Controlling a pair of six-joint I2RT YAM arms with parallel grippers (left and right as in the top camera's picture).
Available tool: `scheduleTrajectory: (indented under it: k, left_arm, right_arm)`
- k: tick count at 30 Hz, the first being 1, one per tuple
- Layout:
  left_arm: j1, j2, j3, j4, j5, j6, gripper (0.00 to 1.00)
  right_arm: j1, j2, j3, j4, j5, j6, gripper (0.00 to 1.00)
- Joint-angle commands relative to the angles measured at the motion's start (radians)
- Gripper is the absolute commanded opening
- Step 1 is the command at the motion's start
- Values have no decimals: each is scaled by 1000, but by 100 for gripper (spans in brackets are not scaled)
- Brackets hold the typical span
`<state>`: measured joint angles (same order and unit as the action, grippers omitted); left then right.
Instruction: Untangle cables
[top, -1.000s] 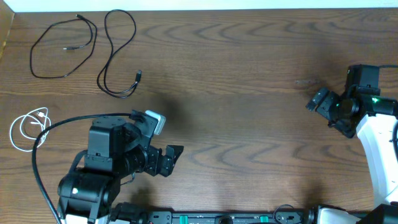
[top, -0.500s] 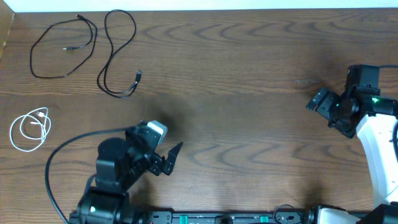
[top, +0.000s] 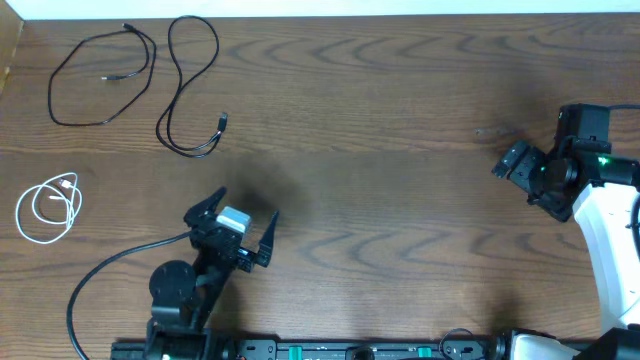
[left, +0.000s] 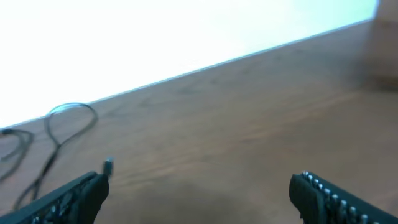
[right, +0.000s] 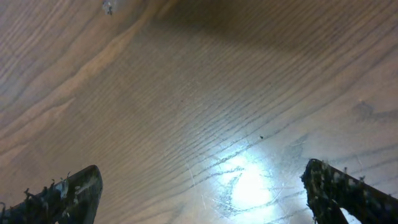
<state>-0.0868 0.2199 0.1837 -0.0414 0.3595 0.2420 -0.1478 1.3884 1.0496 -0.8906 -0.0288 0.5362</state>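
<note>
The three cables lay apart on the table (top: 400, 120), none crossing another, all toward its far left corner. One black cable (top: 52, 100) sprawled in a wide loose loop nearest the far edge. Just beside it, the second black cable (top: 163, 128) ran in a long narrow bend with its small plug lying at the nearer end. The white cable (top: 18, 212) sat coiled in a small ring by the left edge, nearer the robot and well apart from the two black ones.

The left hand (top: 247, 203) hung over bare wood near the front of the table, its two fingers spread as wide as they go, with nothing between them. From its own camera the hand (left: 199, 193) faced the far edge. A thin dark loop (left: 73, 107) showed off to the left there — blurred, but it looked like the second black cable, with a small plug just above the left finger.

The right hand (top: 513, 185) was far across the table at the right side, also fully open and empty. Its own view (right: 202, 186) showed only wood grain and a bright glare between the fingers.
</note>
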Motion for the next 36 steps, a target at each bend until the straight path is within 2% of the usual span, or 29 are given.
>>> scheduleTrajectory:
  k: [1, 6, 18, 24, 36]
  left_arm:
    - [26, -46, -59, 54, -10, 12, 98]
    - [66, -103, -122, 112, -14, 12, 98]
    - [143, -219, -180, 95, -40, 8, 98]
    - [143, -217, -180, -24, -233, -174, 98]
    - [143, -219, -180, -25, -228, -160, 98]
  right_arm:
    - [-10, -1, 1, 0, 11, -14, 99]
    - [-10, -1, 1, 0, 11, -14, 99]
    - [-10, -1, 1, 0, 11, -14, 99]
    - [-10, -1, 1, 0, 11, -14, 99]
    - [-10, -1, 1, 0, 11, -14, 99]
